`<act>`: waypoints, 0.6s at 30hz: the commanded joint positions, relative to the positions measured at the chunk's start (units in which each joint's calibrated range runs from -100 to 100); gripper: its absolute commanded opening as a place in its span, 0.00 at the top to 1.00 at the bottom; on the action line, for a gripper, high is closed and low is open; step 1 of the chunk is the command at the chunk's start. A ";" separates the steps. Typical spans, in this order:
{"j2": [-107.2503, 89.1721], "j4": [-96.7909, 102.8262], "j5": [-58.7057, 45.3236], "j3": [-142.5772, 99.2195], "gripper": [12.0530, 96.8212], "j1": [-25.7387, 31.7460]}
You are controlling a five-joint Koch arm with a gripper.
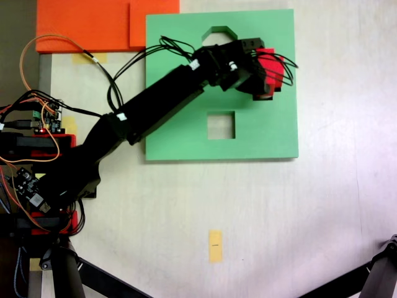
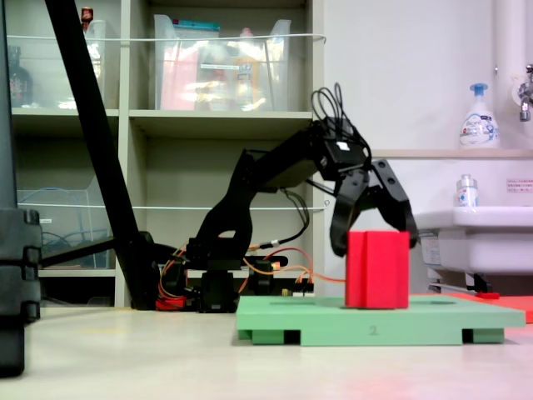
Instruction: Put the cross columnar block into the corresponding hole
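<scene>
The gripper (image 2: 372,240) straddles the red cross block (image 2: 377,269) with jaws closed on it. Foam looks light and squashy; pinch opposite arms gently.

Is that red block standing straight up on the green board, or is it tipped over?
Upright. In a fixed view, the red block has vertical sides and a level top, and stands on the green board.

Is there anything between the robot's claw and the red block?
No. In the side fixed view the gripper holds the red block, its fingers against the block's upper sides, nothing between. The block stands on the green board.
</scene>
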 commanded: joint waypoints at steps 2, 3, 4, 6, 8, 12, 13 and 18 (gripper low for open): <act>-4.56 -7.76 -0.73 0.38 0.68 0.15; -5.26 -8.34 -0.73 0.38 0.68 0.24; -5.82 -8.82 -0.73 0.38 0.68 0.39; -6.93 -10.07 -0.78 0.38 0.68 0.54; -7.35 -11.42 -0.83 0.38 0.69 0.59; -7.63 -12.38 -1.03 0.28 0.70 0.83; -7.63 -12.38 -1.17 0.28 0.70 0.88; -7.35 -12.38 -1.32 0.38 0.70 0.93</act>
